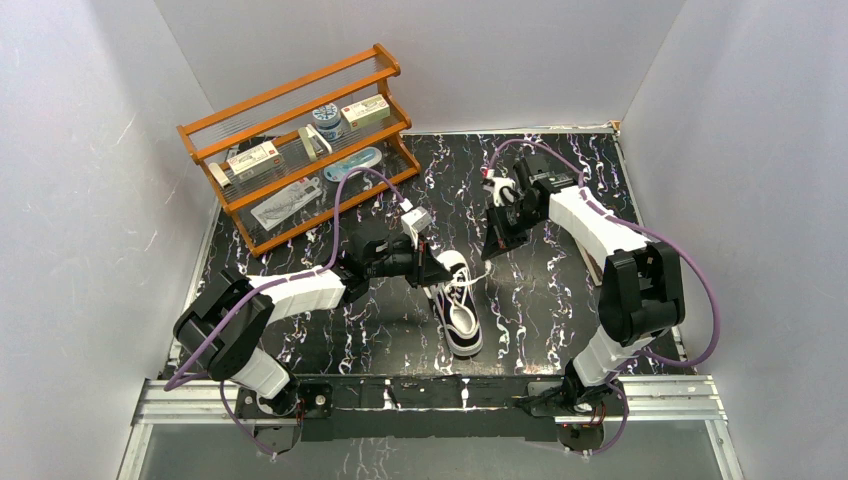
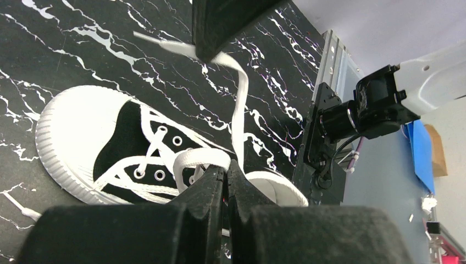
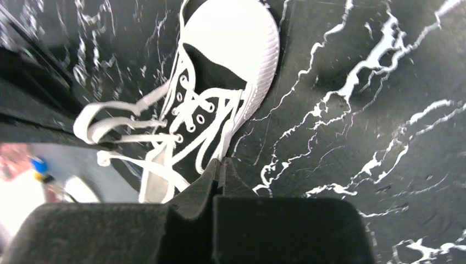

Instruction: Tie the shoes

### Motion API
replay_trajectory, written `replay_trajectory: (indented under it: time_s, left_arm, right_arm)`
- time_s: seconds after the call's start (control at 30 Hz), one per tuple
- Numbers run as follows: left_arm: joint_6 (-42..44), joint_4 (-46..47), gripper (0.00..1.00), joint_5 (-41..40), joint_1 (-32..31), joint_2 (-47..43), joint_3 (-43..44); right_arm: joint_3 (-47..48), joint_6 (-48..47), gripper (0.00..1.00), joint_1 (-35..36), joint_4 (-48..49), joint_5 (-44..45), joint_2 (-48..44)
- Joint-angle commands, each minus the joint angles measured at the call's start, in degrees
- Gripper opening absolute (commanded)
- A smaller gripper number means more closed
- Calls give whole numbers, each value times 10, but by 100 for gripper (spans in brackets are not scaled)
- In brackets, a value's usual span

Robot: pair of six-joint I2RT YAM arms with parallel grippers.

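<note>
A small black sneaker (image 1: 462, 312) with a white toe cap lies mid-table, toe pointing away from the arm bases. It also shows in the left wrist view (image 2: 77, 132) and the right wrist view (image 3: 231, 38). My left gripper (image 1: 437, 268) sits at the shoe's lacing and is shut on a loop of white lace (image 2: 198, 158), with its jaw tips (image 2: 226, 171) pinched together. My right gripper (image 1: 495, 243) hovers up and to the right of the toe. It is shut (image 3: 221, 163) on the other lace (image 2: 239, 110), which runs slack up from the shoe.
An orange wooden shelf rack (image 1: 300, 140) with small boxes stands at the back left. White walls close in the left, back and right sides. A metal rail (image 1: 430, 395) runs along the near edge. The right arm's base (image 2: 329, 137) stands well to the right of the shoe's heel.
</note>
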Motion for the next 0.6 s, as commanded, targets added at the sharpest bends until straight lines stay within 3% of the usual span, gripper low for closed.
replay_trajectory:
  time_s: [0.0,0.27,0.57]
  left_arm:
    - [-34,-13,0,-14,4,-29,36]
    - [-60,-58,0,-36,4,-35,53]
    - [-75,-82,0,-56,3,-49,49]
  right_arm:
    - [16,-205,0,39,-11,-8,-12]
    - [-80,-406,0,47,132,-13,-62]
    - [-126,-657,0,95,123,56,-104]
